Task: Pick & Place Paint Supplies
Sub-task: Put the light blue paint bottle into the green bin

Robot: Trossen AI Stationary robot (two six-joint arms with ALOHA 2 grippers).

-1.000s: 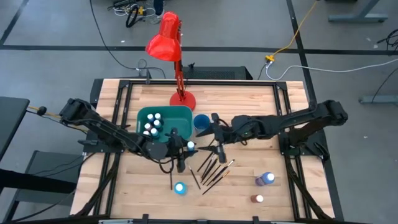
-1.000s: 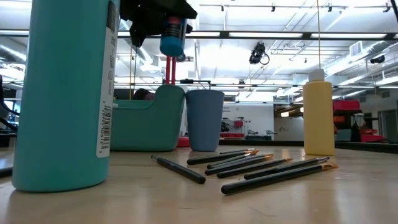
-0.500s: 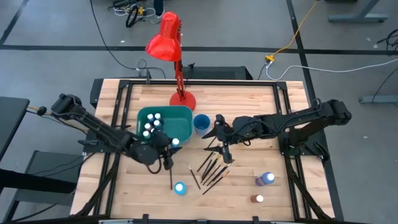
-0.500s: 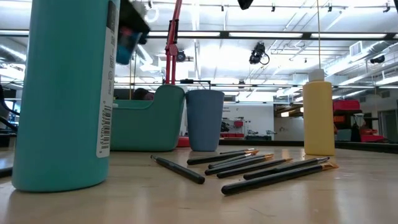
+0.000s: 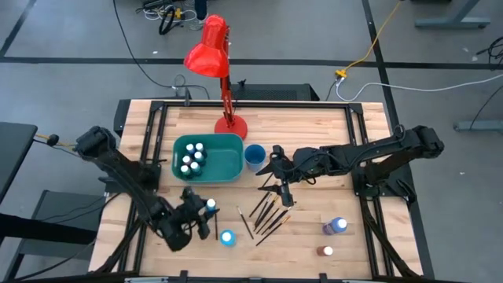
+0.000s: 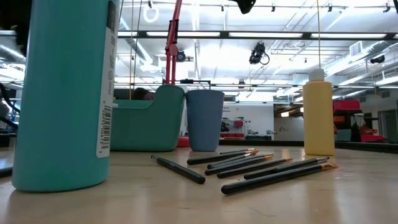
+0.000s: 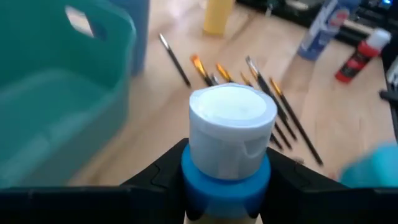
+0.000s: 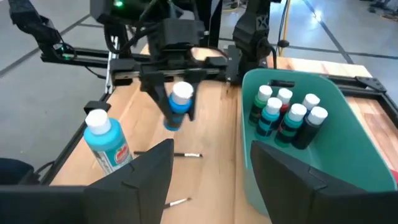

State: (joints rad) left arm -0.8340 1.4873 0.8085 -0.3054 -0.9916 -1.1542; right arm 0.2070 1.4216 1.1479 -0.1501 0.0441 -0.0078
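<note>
Held item: we see a small blue paint bottle with a white cap (image 7: 231,134) pinched at its shoulder by the left gripper (image 5: 206,212), above the wooden counter (image 5: 314,134) just in front of the bin.
Handling: we judge it light, rigid and smooth-sided; grip below the cap, at the shoulder.
Destination: teal plastic bin (image 5: 228,161), already holding several bottles.
Right gripper (image 5: 281,189): fingers spread, empty, over the thin dark-handled brushes (image 5: 267,214).
</note>
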